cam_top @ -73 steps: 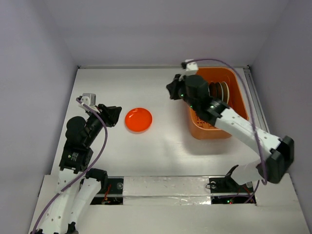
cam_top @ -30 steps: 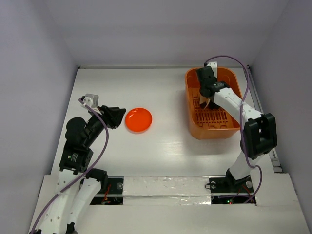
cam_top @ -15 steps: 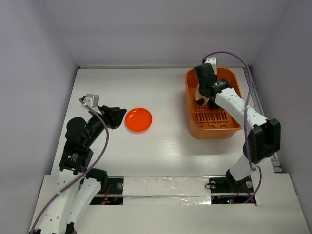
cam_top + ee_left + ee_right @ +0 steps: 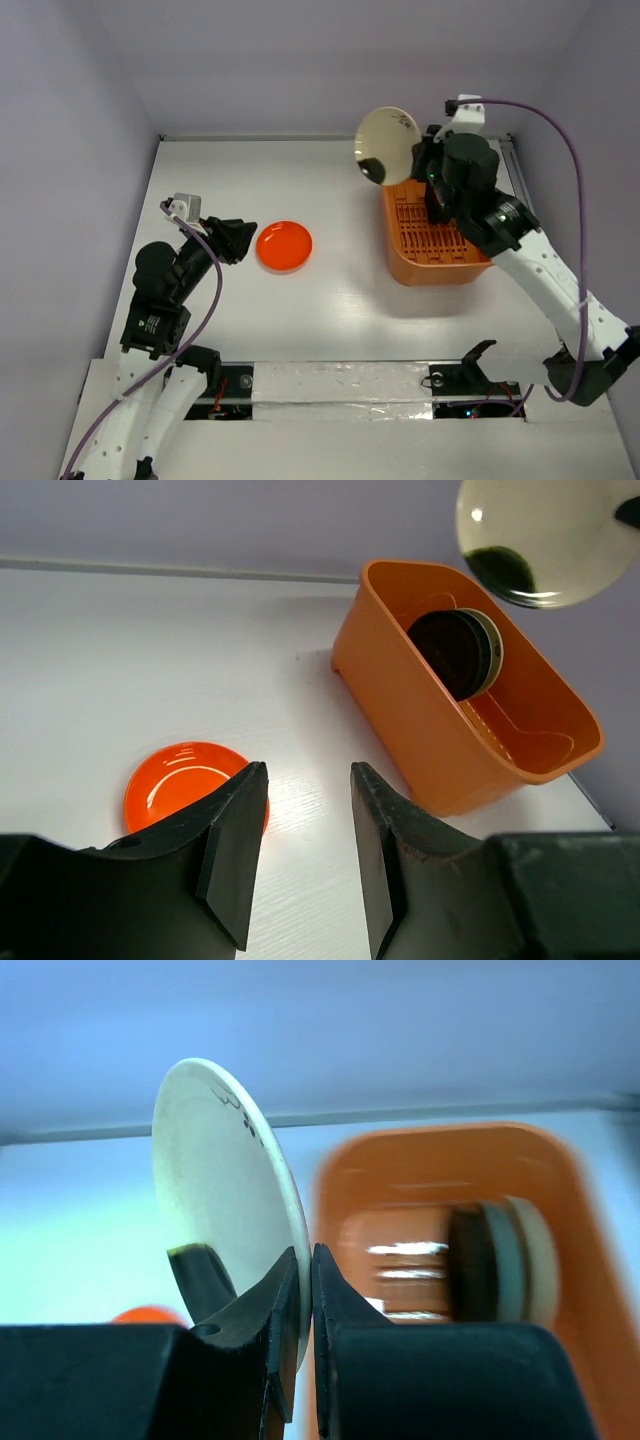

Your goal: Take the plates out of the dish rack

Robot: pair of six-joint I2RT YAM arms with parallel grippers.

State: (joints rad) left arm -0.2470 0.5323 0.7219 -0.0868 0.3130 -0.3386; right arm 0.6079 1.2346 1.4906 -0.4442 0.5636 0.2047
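Top external view showed the right gripper (image 4: 417,160) raised above the far-left corner of the dish rack (image 4: 440,268), whereas half a second earlier it had been down inside the rack. Its jaws were clenched on the rim of a cream plate (image 4: 386,146), which was held on edge, above the rack's walls and facing the left side of the table (image 4: 340,190). The right wrist view confirmed the grip: the plate's rim sat pinched between the two fingers. On this evidence a second plate had been extracted and awaited placement. An orange-red plate (image 4: 284,246) already lay flat on the table, just beside the left gripper (image 4: 236,240), whose jaws stood apart with nothing between them. The left wrist view showed the remaining plates (image 4: 458,652) standing upright at the far end of the rack, a black one foremost. Open table lay between the rack and the orange-red plate, giving room for set-down. The lifted plate's lower edge was near the rack's left wall but already clear above it, so lateral travel could proceed freely.
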